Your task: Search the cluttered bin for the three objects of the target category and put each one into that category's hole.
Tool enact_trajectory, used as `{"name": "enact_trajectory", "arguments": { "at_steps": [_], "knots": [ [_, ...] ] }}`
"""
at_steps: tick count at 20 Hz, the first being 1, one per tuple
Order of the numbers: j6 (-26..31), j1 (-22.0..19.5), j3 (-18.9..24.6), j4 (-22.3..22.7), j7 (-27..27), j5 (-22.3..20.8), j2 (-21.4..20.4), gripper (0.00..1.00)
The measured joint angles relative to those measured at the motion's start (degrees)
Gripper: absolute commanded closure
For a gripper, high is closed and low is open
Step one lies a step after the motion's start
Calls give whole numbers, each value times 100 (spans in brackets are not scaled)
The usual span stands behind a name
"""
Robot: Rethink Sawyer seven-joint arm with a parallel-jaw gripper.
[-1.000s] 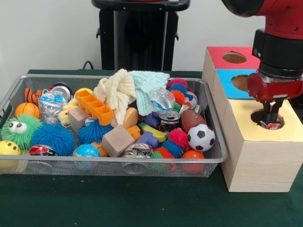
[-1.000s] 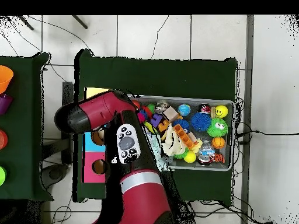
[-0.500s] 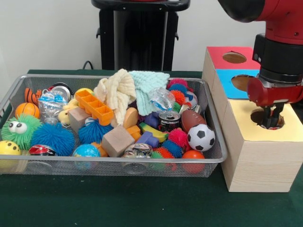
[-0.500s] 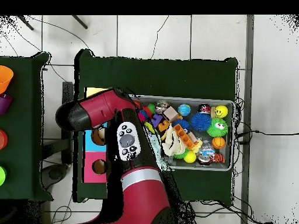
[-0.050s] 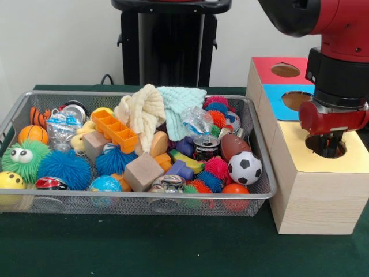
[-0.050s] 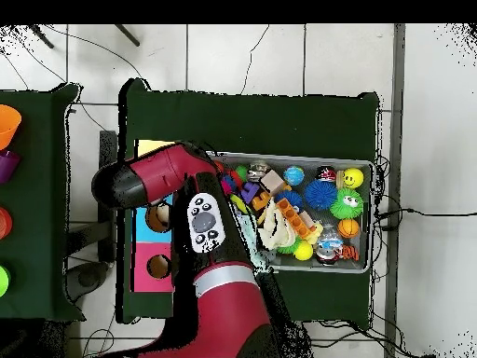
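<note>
dark green cloth covers the table (image 5: 173,248), with a pale wall behind. at the right of the front view stands a wooden sorting box (image 5: 314,190) with three coloured tops, each with a round hole: red at the back, blue in the middle, yellow nearest. the gripper (image 5: 330,149) hangs from the red arm with its tips at the mouth of the yellow-topped hole (image 5: 326,145). whether its fingers are spread or pressed together cannot be told, since the tips merge with the dark hole, and nothing can be seen between them.

the wire mesh bin (image 5: 29,104) fills the left and centre, heaped with toys; a dented drink can (image 5: 206,147) stands near its right end, beside a toy american football (image 5: 234,145) and a soccer ball (image 5: 244,167).

judged from the task, this looks like a drop into the yellow hole. doing it well means lifting straight up so the tips clear the rim before swinging back over the bin.

the hole's inside is hidden. in the overhead view the arm covers the box and the bin's left end.
</note>
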Motion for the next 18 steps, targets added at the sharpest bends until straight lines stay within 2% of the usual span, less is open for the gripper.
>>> {"name": "enact_trajectory", "arguments": {
  "at_steps": [10,18],
  "knots": [
    [-80,14,-16,-401,0,2,248,100],
    [-78,15,-30,-456,0,2,271,100]
  ]
}}
